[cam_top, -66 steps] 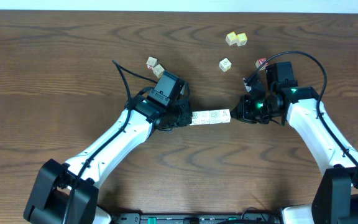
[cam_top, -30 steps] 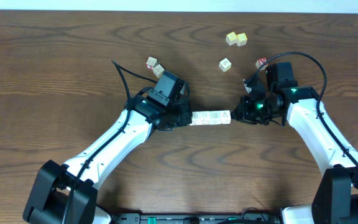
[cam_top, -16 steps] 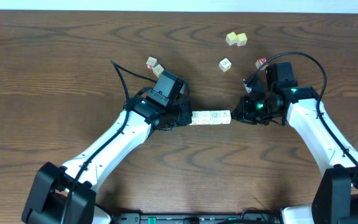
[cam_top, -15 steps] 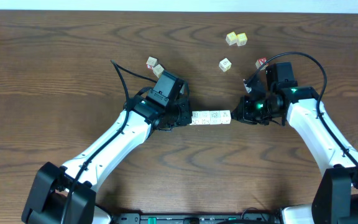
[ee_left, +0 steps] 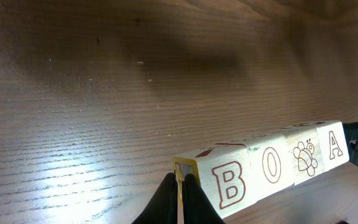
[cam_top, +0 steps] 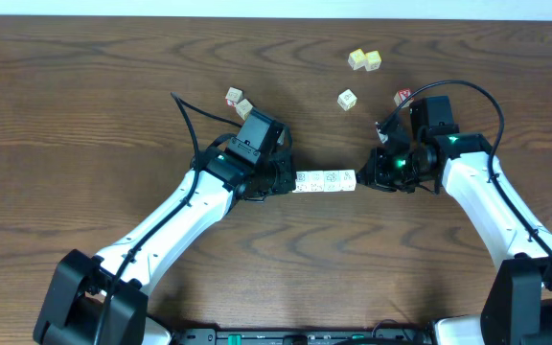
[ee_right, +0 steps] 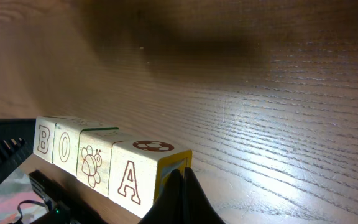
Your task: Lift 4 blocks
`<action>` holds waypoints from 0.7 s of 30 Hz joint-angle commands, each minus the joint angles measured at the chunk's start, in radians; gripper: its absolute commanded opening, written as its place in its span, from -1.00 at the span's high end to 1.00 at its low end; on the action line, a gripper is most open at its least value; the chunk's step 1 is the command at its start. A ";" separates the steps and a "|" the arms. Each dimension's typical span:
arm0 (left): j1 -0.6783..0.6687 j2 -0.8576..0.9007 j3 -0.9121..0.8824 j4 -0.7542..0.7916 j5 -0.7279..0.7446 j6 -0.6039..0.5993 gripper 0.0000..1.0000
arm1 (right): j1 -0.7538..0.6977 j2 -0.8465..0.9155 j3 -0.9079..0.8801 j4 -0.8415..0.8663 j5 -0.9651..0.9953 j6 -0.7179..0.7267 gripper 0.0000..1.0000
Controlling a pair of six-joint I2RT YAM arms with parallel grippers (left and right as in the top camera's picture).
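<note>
My overhead straight down on the table [cam_top: 84, 86], my wrist views low and close, sharing the blocks [ee_left: 272, 167] from opposite ends.

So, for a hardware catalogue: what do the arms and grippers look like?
On the left arm and right arm: smooth white links, black joints and bases, black wrist housings. Black cables loop over the wrists. Green lights glow on the right wrist. The left gripper and right gripper are black.

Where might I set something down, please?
Free: dark wooden table outside the left arm, and between it and the right arm. Crowded: four whitish wooden alphabet cubes pressed between left hand and right hand; loose pale cubes behind.
</note>
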 commanded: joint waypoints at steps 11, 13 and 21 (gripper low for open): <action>-0.020 -0.023 0.043 0.013 0.103 -0.016 0.86 | 0.040 -0.003 0.003 0.010 -0.137 0.014 0.98; -0.020 -0.023 0.043 0.013 0.103 -0.016 0.86 | 0.040 -0.003 0.003 0.009 -0.137 0.014 0.98; -0.020 -0.023 0.043 0.013 0.103 -0.016 0.86 | 0.041 -0.003 0.003 0.009 -0.137 0.014 0.98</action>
